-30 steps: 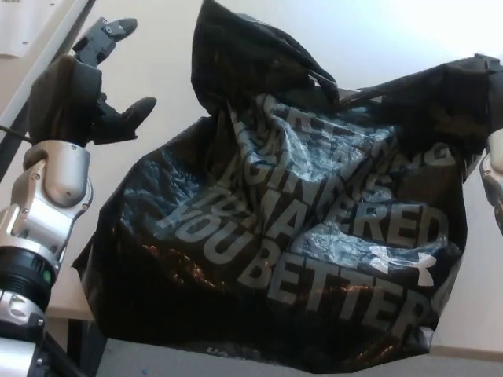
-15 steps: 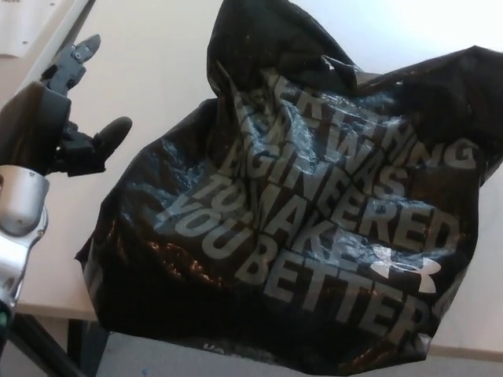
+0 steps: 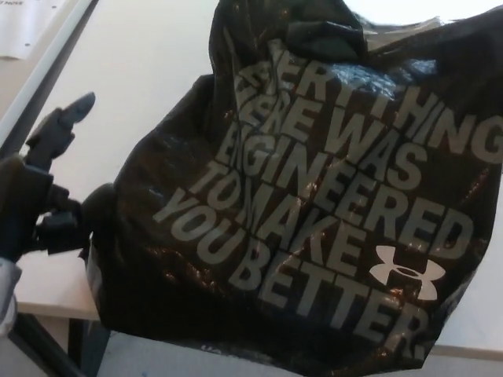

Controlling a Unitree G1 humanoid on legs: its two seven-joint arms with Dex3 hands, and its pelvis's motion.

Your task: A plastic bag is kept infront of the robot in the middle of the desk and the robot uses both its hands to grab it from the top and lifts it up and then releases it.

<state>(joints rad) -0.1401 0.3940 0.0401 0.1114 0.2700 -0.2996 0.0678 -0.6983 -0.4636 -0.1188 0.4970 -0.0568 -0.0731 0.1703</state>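
Observation:
A big black plastic bag (image 3: 314, 220) with grey lettering and a white logo lies spread on the pale desk (image 3: 149, 71). It fills the middle and right of the head view, and its lower edge hangs over the desk's near edge. My left hand (image 3: 39, 196) sits low at the left, just beside the bag's left edge. It is open, one finger (image 3: 67, 118) pointing up and away, and holds nothing. My right hand does not show.
A white printed sheet (image 3: 23, 23) lies on a surface at the top left, past the desk's left edge. The desk's near edge (image 3: 47, 302) runs under my left hand, with grey floor (image 3: 141, 357) below it.
My left hand has dropped down and back toward the near left. The bag has spread out flatter, showing more lettering. The right arm at the right edge has left the view.

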